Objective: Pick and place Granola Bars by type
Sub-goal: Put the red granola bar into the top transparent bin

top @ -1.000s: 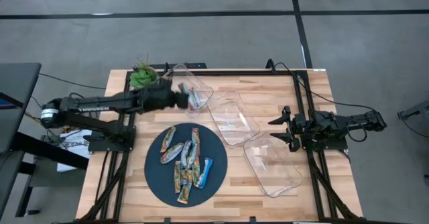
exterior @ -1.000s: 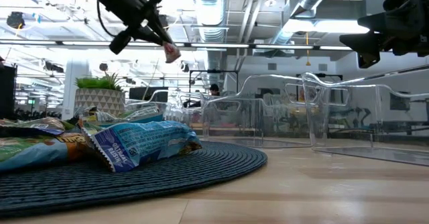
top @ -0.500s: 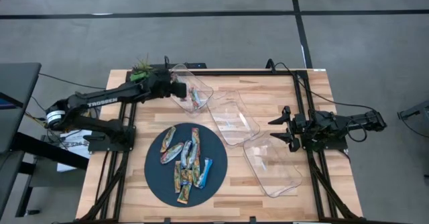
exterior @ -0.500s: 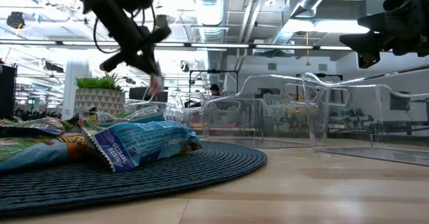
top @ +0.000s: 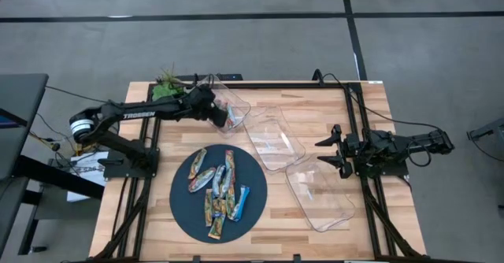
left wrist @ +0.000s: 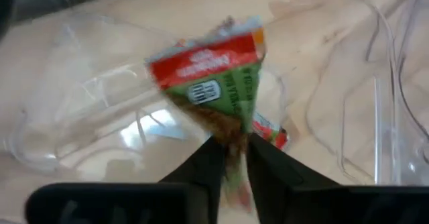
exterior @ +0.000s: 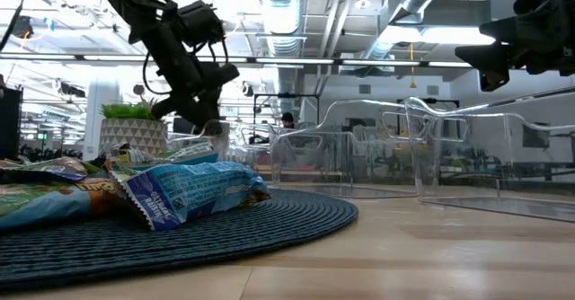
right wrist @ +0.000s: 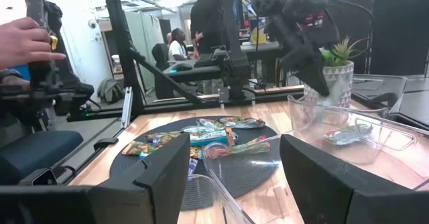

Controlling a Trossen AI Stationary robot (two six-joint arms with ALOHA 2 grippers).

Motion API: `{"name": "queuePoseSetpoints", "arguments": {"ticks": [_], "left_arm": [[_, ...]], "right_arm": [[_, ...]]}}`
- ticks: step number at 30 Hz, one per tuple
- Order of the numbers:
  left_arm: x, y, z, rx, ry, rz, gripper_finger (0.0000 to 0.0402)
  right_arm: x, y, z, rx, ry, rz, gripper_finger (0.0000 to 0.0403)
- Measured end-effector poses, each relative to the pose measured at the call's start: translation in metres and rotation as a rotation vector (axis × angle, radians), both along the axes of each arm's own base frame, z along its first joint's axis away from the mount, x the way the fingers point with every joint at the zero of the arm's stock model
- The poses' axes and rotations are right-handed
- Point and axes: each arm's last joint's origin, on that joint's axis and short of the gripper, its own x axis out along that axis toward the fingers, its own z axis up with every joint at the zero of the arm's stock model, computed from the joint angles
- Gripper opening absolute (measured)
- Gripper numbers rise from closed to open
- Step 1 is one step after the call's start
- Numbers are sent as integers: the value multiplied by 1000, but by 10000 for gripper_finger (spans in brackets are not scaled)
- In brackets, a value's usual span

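Currently the left gripper (left wrist: 231, 158) is inside the clear tray (top: 236, 104) nearest the plant (top: 165, 86), fingers pinching one end of a green/red granola bar (left wrist: 214, 76). Other bars (top: 218, 186) lie piled on the dark round mat (top: 183, 208). Right gripper (top: 324, 151) waits with fingers spread at the table's right edge.

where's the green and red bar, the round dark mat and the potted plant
green and red bar (left wrist: 213, 75): left wrist view, printed face of the wrapper
round dark mat (top: 183, 204): high view, bare left edge
potted plant (exterior: 133, 126): low view, pot front
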Motion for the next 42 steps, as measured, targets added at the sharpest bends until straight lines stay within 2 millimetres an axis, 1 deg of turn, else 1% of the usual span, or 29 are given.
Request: {"name": "queuePoseSetpoints", "arguments": {"ticks": [4,7,10,14,19,24,29,34,38,42], "left_arm": [[1,1,1,13,-16,-6,119],[4,2,4,21,-55,-9,149],[7,2,7,11,-111,-39,165],[13,-2,20,-5,-257,-149,169],[18,-19,41,21,-403,-387,169],[16,-51,57,75,-432,-633,169],[9,-89,61,47,-379,-780,168],[-1,-121,50,-75,-219,-828,168],[-12,-139,38,-193,-55,-814,168],[-20,-150,32,-231,63,-763,168]], "right_arm": [[0,0,0,0,0,0,224],[0,0,0,0,0,0,224],[0,0,0,0,0,0,224],[0,0,0,0,0,0,224],[0,0,0,0,0,0,224],[0,0,0,0,0,0,224],[0,0,0,0,0,0,224],[0,0,0,0,0,0,224],[0,0,0,0,0,0,224],[0,0,0,0,0,0,224]]}}
